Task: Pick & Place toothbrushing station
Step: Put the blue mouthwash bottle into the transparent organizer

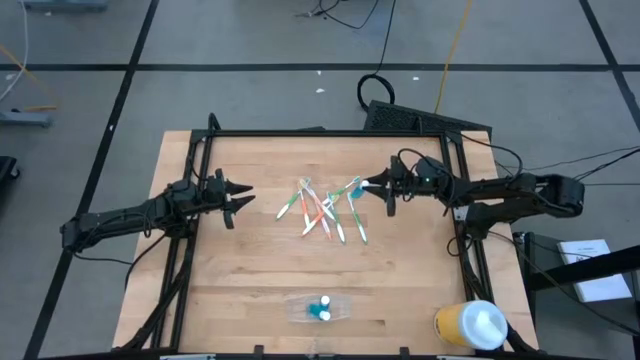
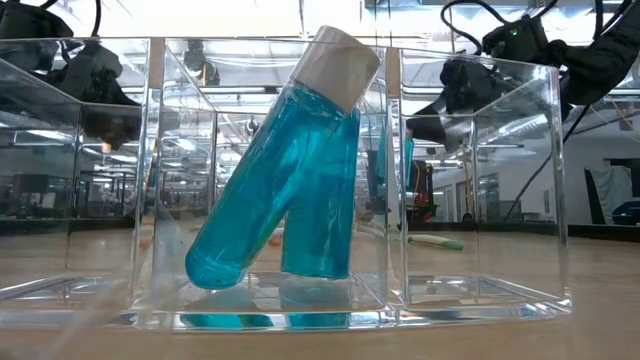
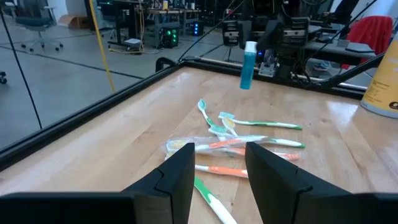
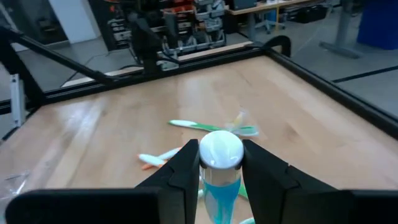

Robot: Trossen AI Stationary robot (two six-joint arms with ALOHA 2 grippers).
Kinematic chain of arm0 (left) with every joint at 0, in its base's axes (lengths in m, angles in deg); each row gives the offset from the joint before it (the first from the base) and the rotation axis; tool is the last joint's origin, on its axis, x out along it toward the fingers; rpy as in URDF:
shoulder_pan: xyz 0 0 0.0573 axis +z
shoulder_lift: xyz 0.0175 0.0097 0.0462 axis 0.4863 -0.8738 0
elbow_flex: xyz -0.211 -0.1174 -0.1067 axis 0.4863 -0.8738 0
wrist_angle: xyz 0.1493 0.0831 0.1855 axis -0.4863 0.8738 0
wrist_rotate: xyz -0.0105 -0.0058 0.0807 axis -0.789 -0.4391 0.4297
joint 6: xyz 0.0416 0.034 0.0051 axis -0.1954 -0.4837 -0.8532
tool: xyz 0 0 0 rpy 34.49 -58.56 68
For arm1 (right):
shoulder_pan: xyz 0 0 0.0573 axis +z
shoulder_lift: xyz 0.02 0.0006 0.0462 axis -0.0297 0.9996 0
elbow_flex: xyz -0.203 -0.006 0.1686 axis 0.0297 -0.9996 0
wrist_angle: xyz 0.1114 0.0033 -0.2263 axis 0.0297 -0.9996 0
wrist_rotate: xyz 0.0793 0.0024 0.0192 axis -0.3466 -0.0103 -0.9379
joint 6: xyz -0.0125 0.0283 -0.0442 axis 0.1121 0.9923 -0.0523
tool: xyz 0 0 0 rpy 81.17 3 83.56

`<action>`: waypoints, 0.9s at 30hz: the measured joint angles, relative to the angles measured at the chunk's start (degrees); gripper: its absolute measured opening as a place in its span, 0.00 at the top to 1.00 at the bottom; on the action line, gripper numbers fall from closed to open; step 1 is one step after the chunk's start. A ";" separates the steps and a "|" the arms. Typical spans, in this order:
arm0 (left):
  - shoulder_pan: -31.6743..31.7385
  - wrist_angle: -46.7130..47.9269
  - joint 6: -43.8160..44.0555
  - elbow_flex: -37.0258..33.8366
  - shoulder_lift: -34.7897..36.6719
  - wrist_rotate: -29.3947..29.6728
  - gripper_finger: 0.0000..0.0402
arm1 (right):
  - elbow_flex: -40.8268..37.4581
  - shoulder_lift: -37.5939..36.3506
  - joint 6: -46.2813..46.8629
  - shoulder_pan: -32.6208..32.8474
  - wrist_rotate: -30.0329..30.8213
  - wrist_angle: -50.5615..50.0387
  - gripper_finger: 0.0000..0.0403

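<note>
The toothbrushing station, a clear plastic holder [image 1: 298, 308] [image 2: 480, 180], sits near the table's front edge. Two blue bottles with white caps [image 1: 320, 308] [image 2: 290, 170] stand in it; one leans against the other. Several toothbrushes [image 1: 325, 210] [image 3: 249, 140] lie piled on the wood at the table's middle. My right gripper [image 1: 380, 184] [image 4: 220, 163] is at the pile's right end, shut on a third blue bottle [image 3: 248, 65]. My left gripper [image 1: 240, 197] [image 3: 221, 171] hovers open left of the pile with nothing between its fingers. My right gripper pinches the blue bottle at its white cap end [image 4: 220, 149] between the two fingers. The fingers lie level and come from the table's right side. The bottle hangs upright below them, cap up, lifted clear of the table.
A yellow cup with a white lid [image 1: 475, 325] stands at the front right corner. A black frame [image 1: 300, 133] runs along the table's far edge and sides. Bare wood lies between the toothbrush pile and the holder.
</note>
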 joint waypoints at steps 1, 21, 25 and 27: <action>0.00 -0.02 -0.02 0.00 0.00 0.00 0.63 | 0.00 0.00 0.02 0.70 0.03 0.01 0.77; 0.00 -0.05 -0.02 0.00 0.00 -0.02 0.63 | 0.00 0.02 1.50 17.09 -0.03 2.30 0.77; 0.00 -0.07 -0.02 0.00 0.00 -0.02 0.63 | 0.00 0.02 1.86 20.10 0.04 2.48 0.77; 0.00 -0.07 -0.02 0.00 0.00 -0.02 0.63 | 0.00 0.02 2.85 21.82 0.02 2.43 0.77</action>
